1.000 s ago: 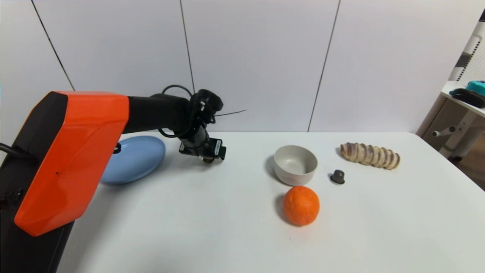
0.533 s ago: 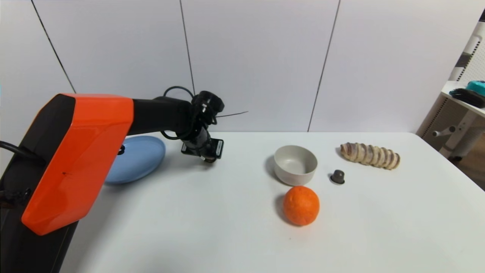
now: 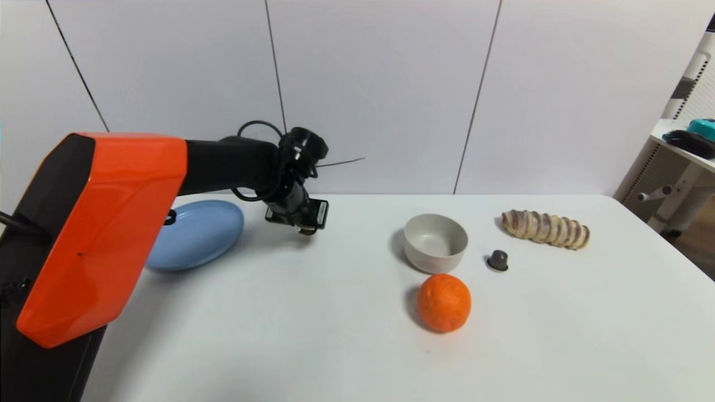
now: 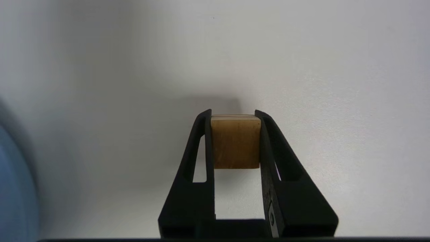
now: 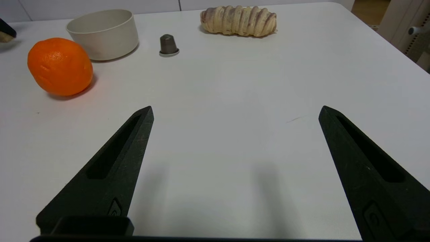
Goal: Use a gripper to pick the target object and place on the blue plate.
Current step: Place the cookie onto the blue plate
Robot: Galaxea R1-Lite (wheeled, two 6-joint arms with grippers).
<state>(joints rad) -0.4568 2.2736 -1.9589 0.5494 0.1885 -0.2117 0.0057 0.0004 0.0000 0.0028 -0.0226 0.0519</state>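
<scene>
A white table (image 3: 335, 335) fills the scene, backed by a pale panelled wall (image 3: 380, 84), with a shelf unit (image 3: 687, 162) off at the far right edge. Starting at the left: the blue plate (image 3: 201, 234) sits at the back of the table, partly behind the orange-shelled left arm (image 3: 106, 234). Just beside the plate, the left gripper (image 4: 235, 116) points down at the table, its fingers clamped tight on the little wooden cube (image 4: 235, 143), right at their tips. Open table lies between it and the plate. Across to the right: a grey-white bowl (image 3: 435, 242), an orange (image 3: 444, 302) just in front of it, a small dark capsule (image 3: 497, 260), then a ridged bread roll (image 3: 546, 228) farther back. The right gripper (image 5: 235, 116) hangs low near the table's front, fingers spread wide, holding nothing.
</scene>
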